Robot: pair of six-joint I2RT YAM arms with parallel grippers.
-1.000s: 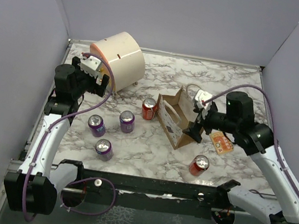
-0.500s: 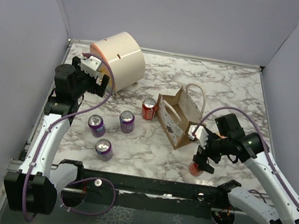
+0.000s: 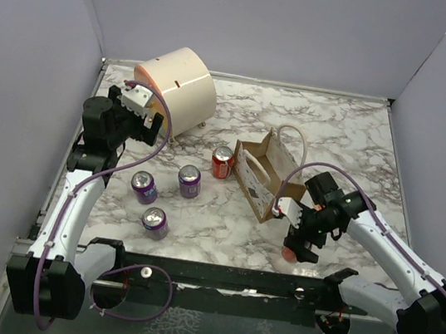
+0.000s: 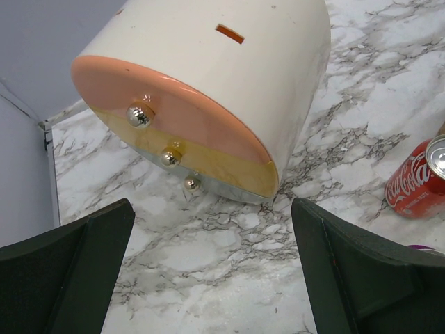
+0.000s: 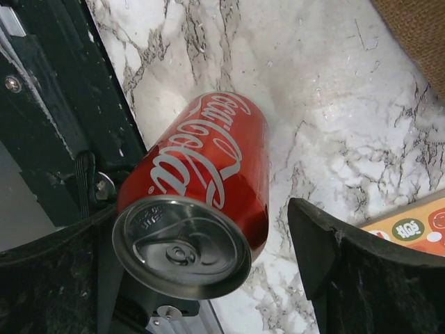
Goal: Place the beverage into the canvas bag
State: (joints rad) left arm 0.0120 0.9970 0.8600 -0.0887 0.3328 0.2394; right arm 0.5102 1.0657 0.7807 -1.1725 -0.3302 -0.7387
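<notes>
So right gripper (image 3: 297, 247) straddles the red Coke can (image 5: 208, 160) near the canvas bag (image 3: 256, 179), jaws wide, nothing gripped.

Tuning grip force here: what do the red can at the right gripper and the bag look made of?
Red can: probably thin aluminium, with a bare silvery lid, a pull tab and a glossy printed wall. Canvas bag: coarse woven tan fabric, matte, its weave visible in the right wrist view; stiffness unclear.

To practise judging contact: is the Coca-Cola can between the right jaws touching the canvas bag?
Apart. The right wrist view shows bare marble between the can and the canvas bag corner.
</notes>
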